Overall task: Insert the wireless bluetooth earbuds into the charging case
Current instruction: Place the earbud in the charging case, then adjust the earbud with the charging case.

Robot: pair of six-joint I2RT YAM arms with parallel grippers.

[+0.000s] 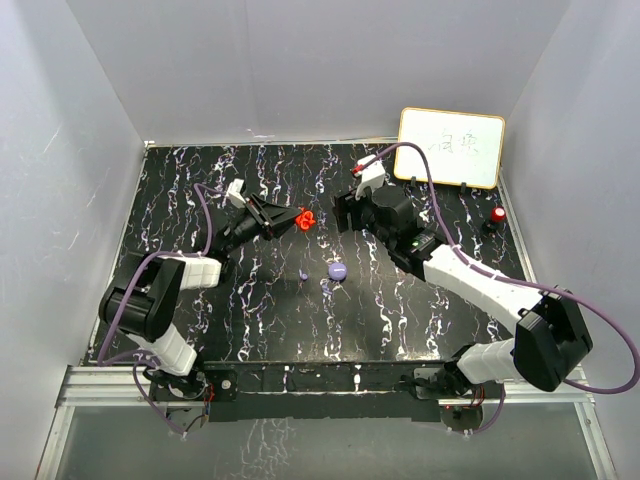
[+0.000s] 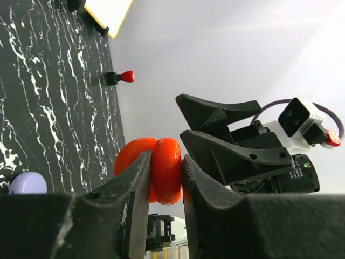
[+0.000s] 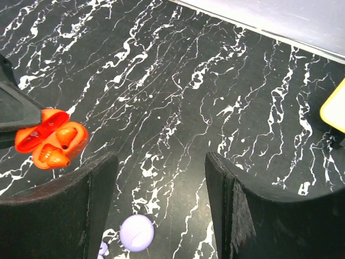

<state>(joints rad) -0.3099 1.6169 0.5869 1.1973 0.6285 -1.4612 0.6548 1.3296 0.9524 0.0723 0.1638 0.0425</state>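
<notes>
My left gripper (image 1: 290,218) is shut on an open red charging case (image 1: 305,220) and holds it above the table; the left wrist view shows the case (image 2: 166,170) edge-on between both fingers. In the right wrist view the case (image 3: 51,143) stands open, with red earbud shapes (image 3: 64,137) seated inside. My right gripper (image 1: 343,212) is open and empty just right of the case, and its jaws (image 3: 160,159) frame part of the table. A round purple case (image 1: 338,270) lies shut on the table. Tiny purple earbud pieces (image 1: 303,274) lie left of it.
A whiteboard (image 1: 450,147) leans at the back right. A small black stand with a red cap (image 1: 496,218) sits near the right wall and also shows in the left wrist view (image 2: 121,77). White walls enclose the black marbled table (image 1: 250,330).
</notes>
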